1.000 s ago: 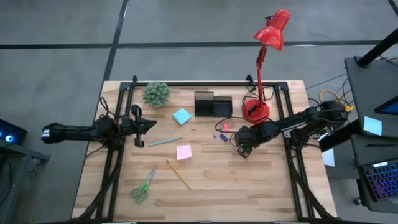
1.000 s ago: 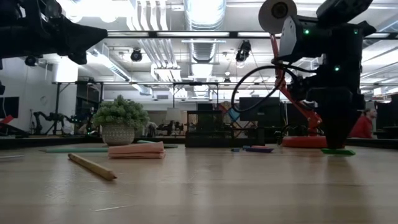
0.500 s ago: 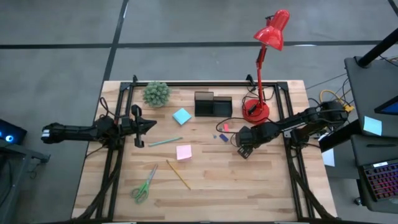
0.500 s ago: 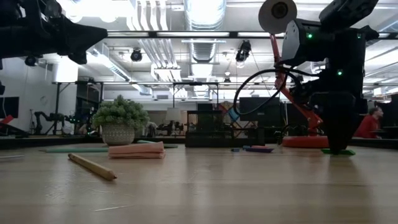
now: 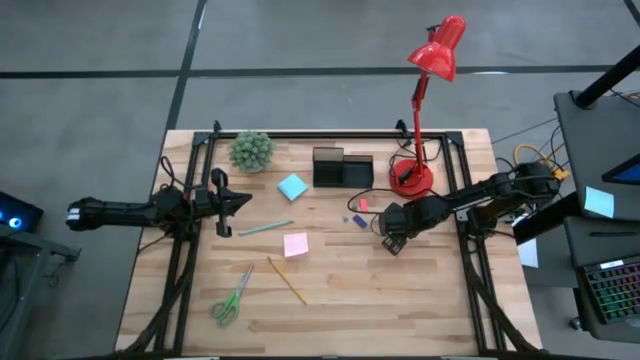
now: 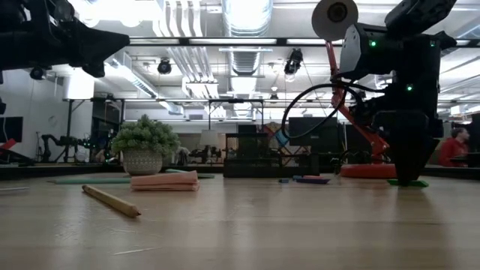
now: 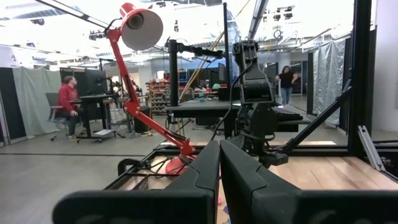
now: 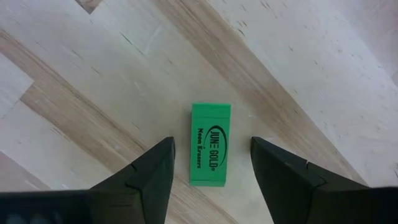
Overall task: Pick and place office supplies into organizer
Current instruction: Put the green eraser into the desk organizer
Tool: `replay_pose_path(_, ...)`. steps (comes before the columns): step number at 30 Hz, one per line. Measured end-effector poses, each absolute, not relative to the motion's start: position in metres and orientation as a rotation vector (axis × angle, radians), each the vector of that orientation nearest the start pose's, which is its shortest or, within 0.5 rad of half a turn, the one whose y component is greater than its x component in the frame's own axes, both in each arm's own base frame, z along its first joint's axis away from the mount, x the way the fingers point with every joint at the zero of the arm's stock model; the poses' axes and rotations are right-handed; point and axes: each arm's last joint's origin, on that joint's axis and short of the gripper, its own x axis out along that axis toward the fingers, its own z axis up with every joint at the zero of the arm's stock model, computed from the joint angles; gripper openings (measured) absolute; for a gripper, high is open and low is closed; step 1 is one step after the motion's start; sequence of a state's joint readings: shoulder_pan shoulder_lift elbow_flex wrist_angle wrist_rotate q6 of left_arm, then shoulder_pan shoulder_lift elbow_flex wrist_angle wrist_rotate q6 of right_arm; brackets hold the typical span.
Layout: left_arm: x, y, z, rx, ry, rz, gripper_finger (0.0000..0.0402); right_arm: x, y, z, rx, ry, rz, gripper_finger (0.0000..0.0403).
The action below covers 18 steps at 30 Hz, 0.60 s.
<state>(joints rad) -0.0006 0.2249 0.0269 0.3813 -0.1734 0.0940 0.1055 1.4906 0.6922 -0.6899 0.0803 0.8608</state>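
A green eraser [image 8: 209, 144] lies flat on the wooden table, also seen in the low view as the eraser [image 6: 409, 182]. My right gripper [image 8: 211, 163] points down over it, open, one finger on each side and neither touching it. In the high view the right gripper [image 5: 392, 243] hides the eraser. My left gripper [image 5: 243, 200] is shut and hovers over the table's left part; its fingers [image 7: 219, 155] hold nothing. The black organizer [image 5: 342, 167] stands near the far edge. Blue sticky notes [image 5: 292, 186], pink sticky notes [image 5: 295, 244], teal pen [image 5: 266, 228], pencil [image 5: 286, 280] and scissors [image 5: 233, 296] lie on the table.
The red lamp's base [image 5: 411, 177] stands just beyond my right gripper, to the right of the organizer. A potted plant [image 5: 251, 150] sits at the far left. Small pink [image 5: 362, 203] and blue [image 5: 358, 220] pieces lie between organizer and right gripper. People show in the room behind.
My right gripper has sunk slightly over the green eraser, which has stayed where it was.
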Motion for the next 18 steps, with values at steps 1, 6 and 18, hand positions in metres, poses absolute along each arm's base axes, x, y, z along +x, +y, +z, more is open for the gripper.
replay_pose_path(1,0.1093,0.0049,0.1905,0.077,-0.174,0.181,0.0000,0.2197,0.0209,0.1367,0.557,1.378,-0.609,0.0203)
replay_pose_path(6,0.1093,0.0049,0.1905,0.078,-0.174,0.181,0.0000,0.2197,0.0209,0.1367,0.558,1.377,-0.609,0.0203)
replay_pose_path(18,0.1093,0.0049,0.1905,0.078,-0.174,0.181,0.0000,0.2198,0.0213,0.1367,0.566,1.379,-0.605,0.0175)
